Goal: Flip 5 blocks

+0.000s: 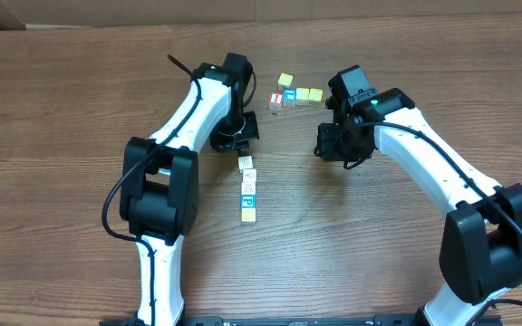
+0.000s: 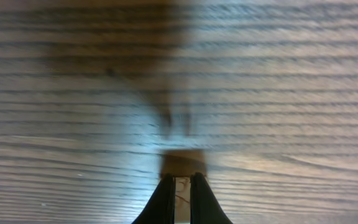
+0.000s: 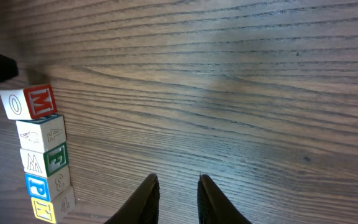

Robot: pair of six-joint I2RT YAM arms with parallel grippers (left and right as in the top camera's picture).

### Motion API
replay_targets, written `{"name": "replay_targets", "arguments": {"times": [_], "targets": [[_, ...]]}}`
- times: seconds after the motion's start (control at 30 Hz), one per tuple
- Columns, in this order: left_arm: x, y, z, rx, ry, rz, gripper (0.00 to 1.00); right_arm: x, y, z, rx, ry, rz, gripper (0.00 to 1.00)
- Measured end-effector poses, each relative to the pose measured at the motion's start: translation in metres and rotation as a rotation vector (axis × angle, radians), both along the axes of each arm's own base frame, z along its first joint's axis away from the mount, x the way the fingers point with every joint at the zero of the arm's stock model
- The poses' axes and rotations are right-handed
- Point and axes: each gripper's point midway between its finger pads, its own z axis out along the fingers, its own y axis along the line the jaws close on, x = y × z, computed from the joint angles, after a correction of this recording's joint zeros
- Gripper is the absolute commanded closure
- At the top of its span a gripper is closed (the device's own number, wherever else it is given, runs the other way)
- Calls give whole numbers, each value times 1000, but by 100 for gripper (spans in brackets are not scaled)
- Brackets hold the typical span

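Five blocks form a central column running 12 to 6 o'clock. Left gripper, pressed together, hovers at its 12 o'clock end; right gripper, narrowly spread and empty, at 3 o'clock. Advisable: widen, pinch one block squarely, spare neighbours.

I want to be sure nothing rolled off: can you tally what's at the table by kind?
Blocks in the line: 5
Blocks in the far cluster: 5
Robot arms: 2
Total: 12
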Motion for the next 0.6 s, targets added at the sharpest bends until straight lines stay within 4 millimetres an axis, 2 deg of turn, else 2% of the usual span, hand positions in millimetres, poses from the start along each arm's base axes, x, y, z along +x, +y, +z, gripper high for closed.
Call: {"name": "replay_targets", "arguments": {"times": [0.3,0.47,0.6], "targets": [[-9,37,1,45,70,77,96,0,0,0,-1,1,0,77],[-15,32,-4,54,82,59,96,0,0,0,-1,1,0,77],[-28,21,-14,62,107,22,96,0,0,0,-1,1,0,77]]}}
